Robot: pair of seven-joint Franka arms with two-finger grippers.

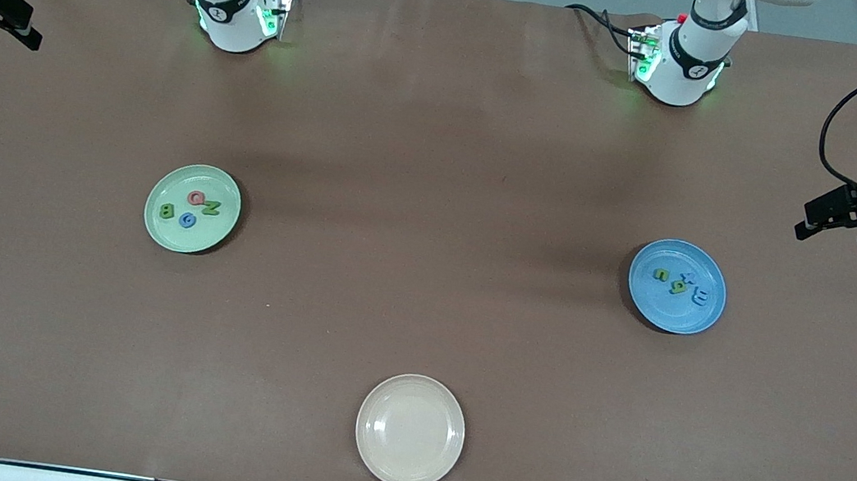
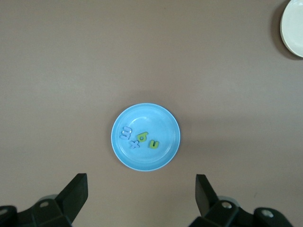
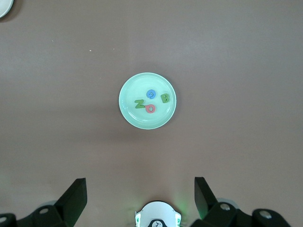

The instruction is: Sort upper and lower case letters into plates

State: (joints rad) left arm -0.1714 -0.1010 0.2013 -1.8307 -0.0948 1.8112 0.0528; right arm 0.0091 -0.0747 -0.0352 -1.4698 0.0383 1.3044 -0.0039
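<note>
Letters sorted on two plates; both arms wait high above.
Four letters lie in the green plate; four more in the blue plate; left gripper and right gripper spread wide, empty.

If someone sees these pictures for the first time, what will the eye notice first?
Probably the two coloured plates: the pale green plate toward the right arm's end and the blue plate toward the left arm's end, each holding four small toy letters. Next comes the bare cream plate, nearest the front camera.
</note>
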